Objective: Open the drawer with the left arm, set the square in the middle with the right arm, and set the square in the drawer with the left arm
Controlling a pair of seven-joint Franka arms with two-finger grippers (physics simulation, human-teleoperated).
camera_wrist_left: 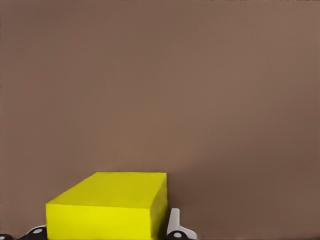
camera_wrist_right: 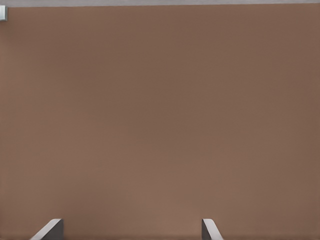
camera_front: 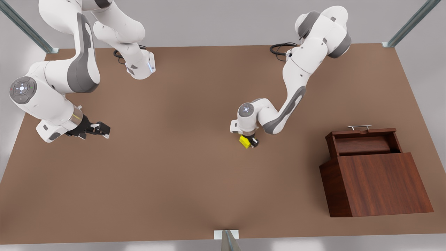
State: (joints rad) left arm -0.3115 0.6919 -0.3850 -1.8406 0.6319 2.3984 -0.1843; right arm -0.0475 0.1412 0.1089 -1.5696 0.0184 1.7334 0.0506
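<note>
Square (camera_front: 245, 141) in left hand (camera_front: 251, 142), mid-table; right hand (camera_front: 103, 129) apart.

We see grey metal struts (camera_front: 29, 30) at the far corners, a bracket (camera_front: 226, 235) at the near edge, and black cables (camera_front: 281, 48).

Spread right tool (camera_wrist_right: 130, 231) above tabletop (camera_wrist_right: 160, 115)

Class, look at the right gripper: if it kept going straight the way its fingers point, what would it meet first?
Probably only bare tabletop. The right gripper, open, sits at the front view's left, angled toward the table; the yellow cube lies farther along, though depth is uncertain.
</note>
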